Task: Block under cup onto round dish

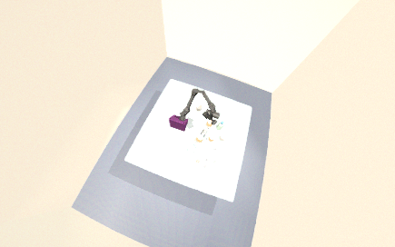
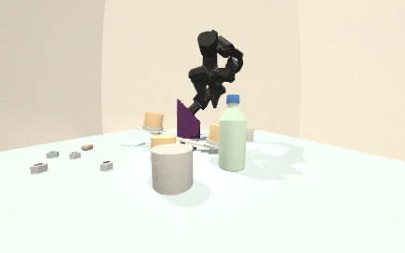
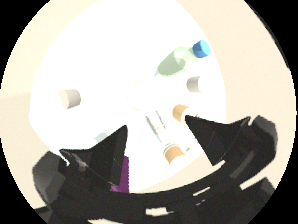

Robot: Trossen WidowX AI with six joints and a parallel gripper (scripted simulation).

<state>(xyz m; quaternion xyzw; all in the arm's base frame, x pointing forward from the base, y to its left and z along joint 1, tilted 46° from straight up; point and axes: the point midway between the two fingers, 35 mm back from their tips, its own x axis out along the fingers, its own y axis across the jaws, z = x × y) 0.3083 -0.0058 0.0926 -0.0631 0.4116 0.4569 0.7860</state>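
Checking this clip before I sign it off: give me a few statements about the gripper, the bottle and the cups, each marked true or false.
1. The gripper is open and holds nothing. True.
2. The bottle lies on its side. False: it stands upright on the table, blue cap on top.
3. The gripper is clamped on an orange cup. False: it hangs in the air above the table, apart from every cup.
4. In the exterior view, a pale cylinder stands nearer the camera than the bottle. True.
5. Several small grey nuts lie on the table left of the pale cylinder in the exterior view. True.
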